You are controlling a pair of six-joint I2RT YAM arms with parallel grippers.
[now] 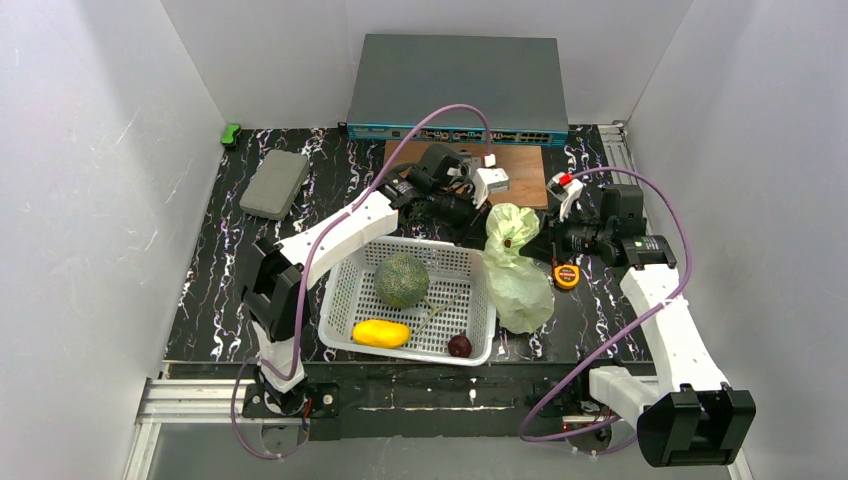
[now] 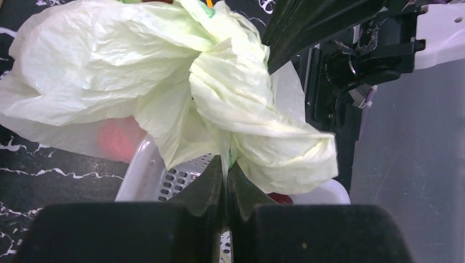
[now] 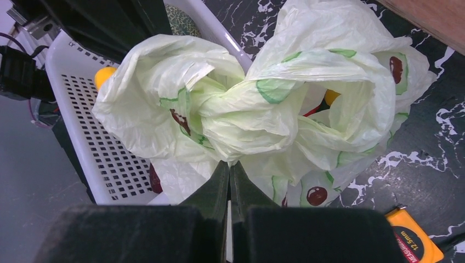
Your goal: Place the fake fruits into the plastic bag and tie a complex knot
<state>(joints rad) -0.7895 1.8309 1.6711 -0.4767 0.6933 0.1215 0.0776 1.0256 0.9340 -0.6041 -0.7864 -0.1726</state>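
The pale-green plastic bag [image 1: 516, 268] with avocado prints lies beside the right end of the white basket [image 1: 345, 292], its top bunched and twisted. My left gripper [image 1: 482, 214] is shut on a twisted fold of the bag [image 2: 109, 66] in the left wrist view. My right gripper [image 1: 537, 246] is shut on another bunched fold of the bag [image 3: 263, 109]. A red fruit [image 2: 118, 137] shows dimly through the film, and something yellow [image 3: 330, 97] shows inside the bag. The green melon [image 1: 402, 279], yellow mango [image 1: 381, 333] and dark red plum [image 1: 460, 346] lie in the basket.
A yellow tape measure [image 1: 567, 276] lies right of the bag, close to my right gripper. A grey network switch [image 1: 455, 90] and a wooden board [image 1: 520, 165] are at the back. A grey block [image 1: 274, 184] lies at the back left. White walls enclose the table.
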